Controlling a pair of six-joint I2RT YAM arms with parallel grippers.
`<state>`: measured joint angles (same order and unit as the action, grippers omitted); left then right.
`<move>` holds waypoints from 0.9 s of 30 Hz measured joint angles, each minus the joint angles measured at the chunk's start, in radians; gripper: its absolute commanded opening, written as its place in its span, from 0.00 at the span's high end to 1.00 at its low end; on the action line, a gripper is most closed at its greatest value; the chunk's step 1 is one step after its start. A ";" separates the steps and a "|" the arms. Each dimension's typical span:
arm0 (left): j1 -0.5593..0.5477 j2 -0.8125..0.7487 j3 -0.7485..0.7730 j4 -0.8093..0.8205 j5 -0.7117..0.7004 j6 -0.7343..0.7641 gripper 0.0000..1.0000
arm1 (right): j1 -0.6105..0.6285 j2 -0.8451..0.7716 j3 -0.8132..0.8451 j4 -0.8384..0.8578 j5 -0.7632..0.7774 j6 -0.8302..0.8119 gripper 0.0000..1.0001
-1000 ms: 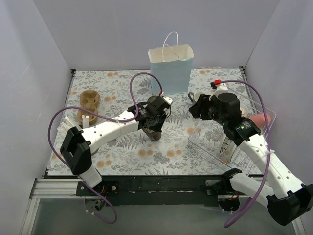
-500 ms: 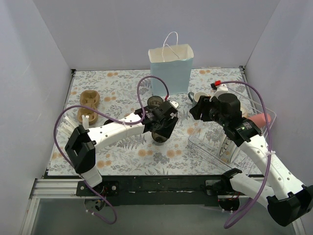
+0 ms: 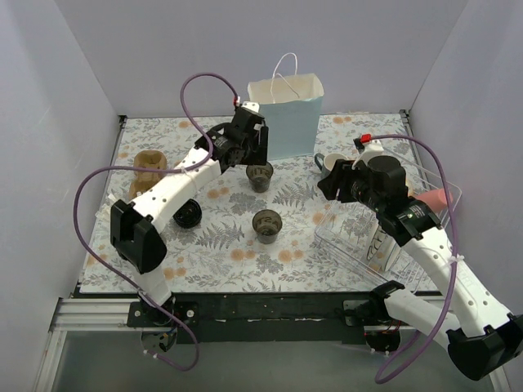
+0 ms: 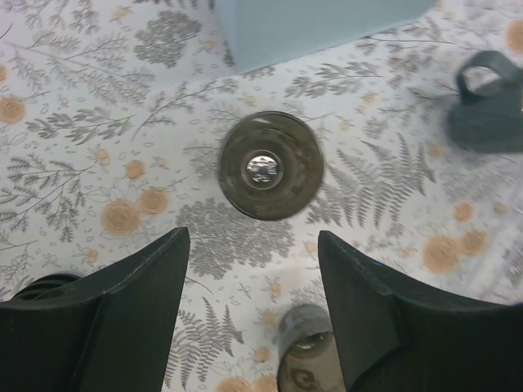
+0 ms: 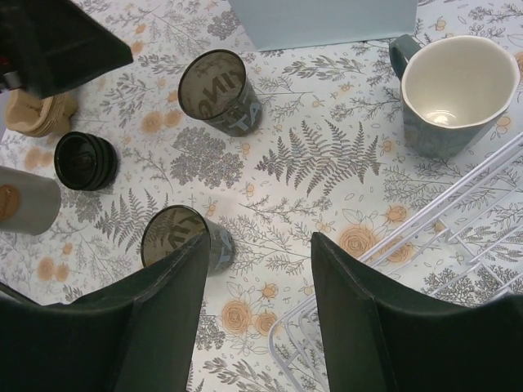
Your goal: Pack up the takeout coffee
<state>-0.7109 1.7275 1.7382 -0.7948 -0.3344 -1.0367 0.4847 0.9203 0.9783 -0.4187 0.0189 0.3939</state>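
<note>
Hovering with its jaws apart, the left gripper [image 4: 252,237] is above a dark tumbler [image 4: 270,167] at 6 o'clock of the blue bag [image 3: 286,114]. A stack of black lids lies on the table [image 3: 221,249] at 8 o'clock of that tumbler. The right gripper [image 5: 260,238] is spread and empty.

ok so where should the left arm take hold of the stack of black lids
Grip the stack of black lids by its sides, coming straight down from above. The stack lies flat and is round, so open fingers can straddle it; pinching the top lid alone might pop it off.
</note>
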 measured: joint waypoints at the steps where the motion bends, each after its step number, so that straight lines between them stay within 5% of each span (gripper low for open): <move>1: 0.031 0.018 0.001 0.000 0.000 -0.003 0.37 | 0.000 0.000 0.002 0.000 -0.001 -0.002 0.39; 14: 0.142 0.216 -0.022 0.047 0.105 -0.019 0.48 | 0.000 0.003 0.028 -0.006 -0.004 -0.031 0.38; 17: 0.150 0.247 -0.029 0.064 0.123 -0.019 0.55 | 0.000 0.004 0.036 -0.006 -0.005 -0.034 0.38; 23: 0.173 0.322 -0.029 0.081 0.146 -0.018 0.85 | 0.000 0.005 0.047 -0.007 -0.007 -0.040 0.38; 27: 0.193 0.344 -0.028 0.080 0.146 -0.019 0.94 | 0.000 0.005 0.047 -0.007 -0.007 -0.046 0.38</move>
<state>-0.5182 2.0720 1.7100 -0.7147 -0.1879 -1.0557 0.4843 0.9257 1.0256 -0.4255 0.0116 0.3477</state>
